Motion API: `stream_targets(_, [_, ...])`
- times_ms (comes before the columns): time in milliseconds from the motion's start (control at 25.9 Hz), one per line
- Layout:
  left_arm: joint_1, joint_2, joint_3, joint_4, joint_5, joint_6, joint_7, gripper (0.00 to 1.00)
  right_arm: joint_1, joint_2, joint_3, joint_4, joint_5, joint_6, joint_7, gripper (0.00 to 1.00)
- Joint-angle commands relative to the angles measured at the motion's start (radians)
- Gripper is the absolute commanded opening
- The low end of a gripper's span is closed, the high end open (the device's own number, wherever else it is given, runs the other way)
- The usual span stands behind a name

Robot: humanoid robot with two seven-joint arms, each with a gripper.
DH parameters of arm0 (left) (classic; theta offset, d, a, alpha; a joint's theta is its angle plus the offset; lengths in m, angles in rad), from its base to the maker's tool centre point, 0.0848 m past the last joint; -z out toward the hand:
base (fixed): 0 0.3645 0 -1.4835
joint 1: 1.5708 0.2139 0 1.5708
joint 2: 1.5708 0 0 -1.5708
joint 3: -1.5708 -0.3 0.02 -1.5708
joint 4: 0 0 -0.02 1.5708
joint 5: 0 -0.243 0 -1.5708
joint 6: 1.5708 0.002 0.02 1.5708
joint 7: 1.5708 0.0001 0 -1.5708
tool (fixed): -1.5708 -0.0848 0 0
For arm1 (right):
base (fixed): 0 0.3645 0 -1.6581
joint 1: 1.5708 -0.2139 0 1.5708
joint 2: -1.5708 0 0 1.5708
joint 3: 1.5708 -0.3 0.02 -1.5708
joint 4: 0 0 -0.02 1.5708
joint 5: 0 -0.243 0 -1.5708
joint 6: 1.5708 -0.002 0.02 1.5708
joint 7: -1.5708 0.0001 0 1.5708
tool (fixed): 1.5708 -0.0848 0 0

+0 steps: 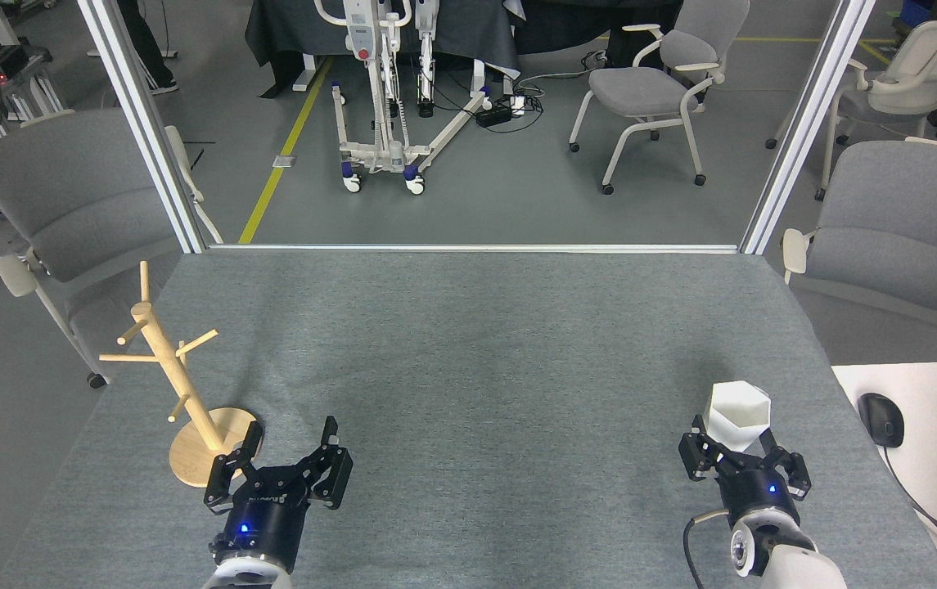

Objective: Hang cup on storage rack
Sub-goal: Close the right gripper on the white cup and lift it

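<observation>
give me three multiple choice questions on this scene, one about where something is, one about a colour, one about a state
1. Where does the storage rack stand on the table?
A. near left side
B. far right corner
C. dead centre

2. What colour is the cup?
A. red
B. white
C. black

3. How does the left pincer stand?
A. shut on the cup
C. shut on a rack peg
B. open, holding nothing

Answers:
1. A, its round base sits by the table's left edge, just beside the left pincer.
2. B, the faceted cup is plain white, standing just beyond the right pincer.
3. B, its fingers are spread over bare table with nothing between them.
</observation>
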Motion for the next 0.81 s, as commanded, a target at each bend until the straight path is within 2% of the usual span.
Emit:
stream_targets(0, [-0.001, 0.002, 0.000, 0.005, 0.000, 0.000, 0.001, 1.00, -0.001, 0.008, -0.003, 0.000, -0.004, 0.000, 0.000, 0.99])
stream_targets(271, [-0.007, 0.004, 0.000, 0.005, 0.000, 0.000, 0.001, 1.00, -0.001, 0.010, -0.015, 0.000, -0.007, 0.006, 0.001, 0.99])
stream_targets(541, [-0.016, 0.002, 0.000, 0.005, 0.000, -0.007, 0.001, 1.00, -0.004, 0.010, -0.020, 0.009, -0.008, 0.067, 0.001, 0.99])
stream_targets(657, [-0.018, 0.002, 0.000, 0.007, 0.000, -0.010, 0.002, 1.00, -0.008, 0.013, -0.029, 0.011, -0.036, 0.081, 0.001, 0.99])
stream_targets(773, [-0.025, 0.002, 0.000, 0.007, 0.000, -0.010, 0.001, 1.00, -0.021, 0.039, -0.026, 0.012, -0.050, 0.099, 0.000, 0.99])
